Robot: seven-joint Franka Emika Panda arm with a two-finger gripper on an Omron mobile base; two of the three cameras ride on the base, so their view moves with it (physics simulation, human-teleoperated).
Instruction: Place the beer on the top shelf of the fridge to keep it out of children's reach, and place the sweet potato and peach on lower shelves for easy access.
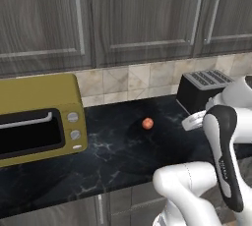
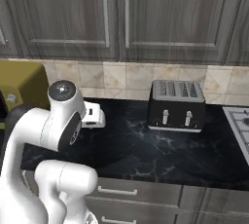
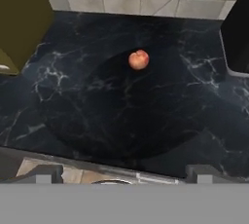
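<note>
Peach (image 3: 138, 59) alone on the black marble counter (image 3: 121, 116), nearer its back edge than its front, between yellow toaster oven (image 1: 39, 117) and black toaster (image 2: 176, 105). Gripper (image 3: 121, 173) above the counter, fingers apart, empty.

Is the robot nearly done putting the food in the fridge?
No. The peach sits on the black counter between the yellow oven and the toaster, so it isn't put away. The gripper is open, holding nothing, above the counter.
</note>
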